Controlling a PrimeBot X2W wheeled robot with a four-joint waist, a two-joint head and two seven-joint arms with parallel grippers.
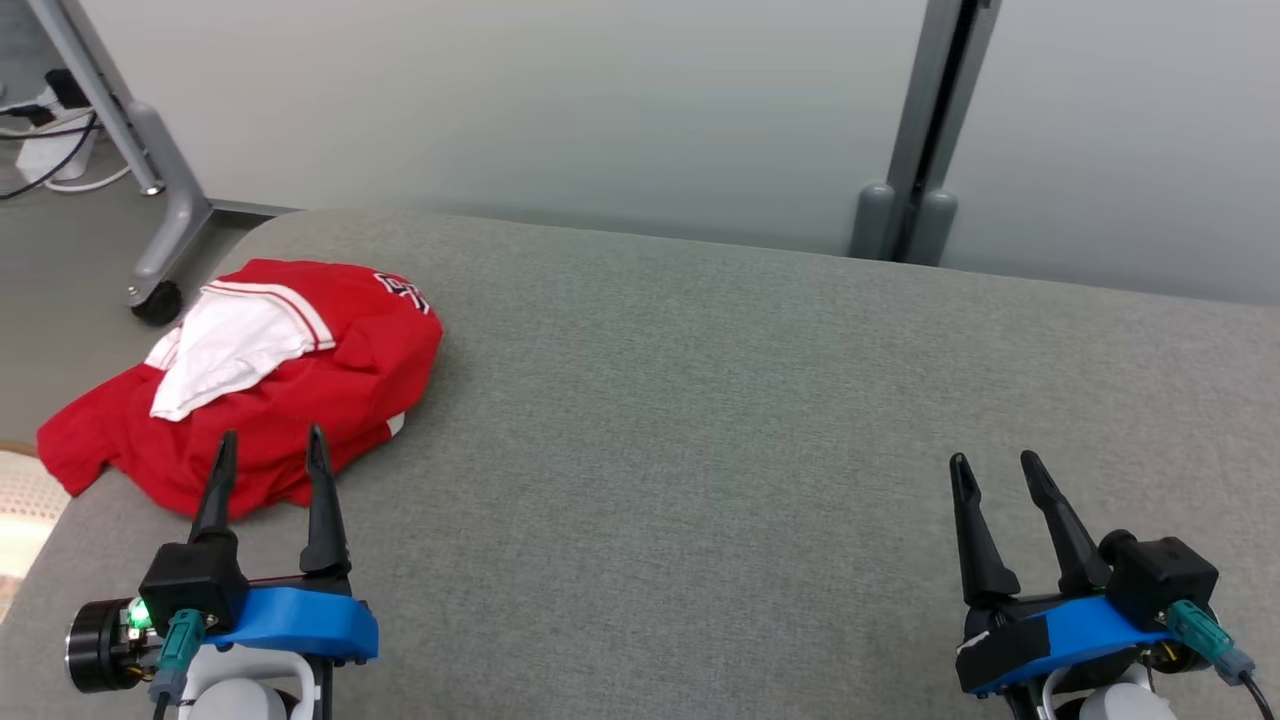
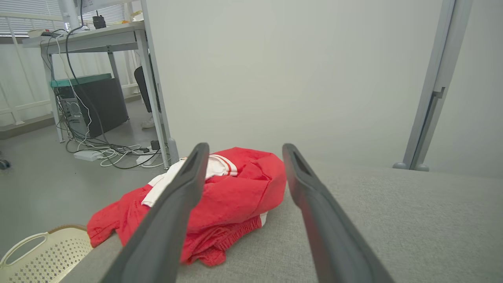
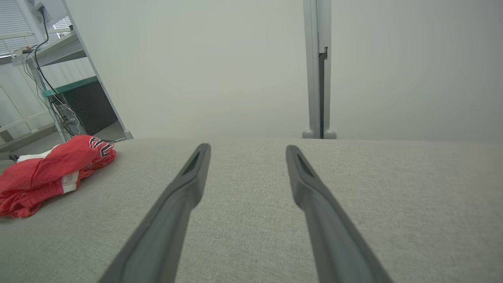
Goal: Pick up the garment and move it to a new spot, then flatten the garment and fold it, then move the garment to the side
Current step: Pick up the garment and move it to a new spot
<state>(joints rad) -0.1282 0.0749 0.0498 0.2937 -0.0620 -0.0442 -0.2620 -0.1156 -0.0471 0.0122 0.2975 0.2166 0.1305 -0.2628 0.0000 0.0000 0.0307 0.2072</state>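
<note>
Both empty, fingers spread wide — I'd sink the left gripper [image 1: 272, 433] deep into the bunched garment [image 1: 370, 370], right gripper [image 1: 994, 457] on standby.

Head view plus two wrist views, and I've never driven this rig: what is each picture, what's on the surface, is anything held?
This is a wheeled robot with two arms. The head view looks down from its head: left jaws at lower left, right jaws at lower right. Each wrist view looks along that arm's own two dark fingers. A crumpled red and white garment lies at the left end of the grey padded surface; a cream basket sits beside that end, lower down. Both jaws stand open and hold nothing; the left jaws point toward the garment.
</note>
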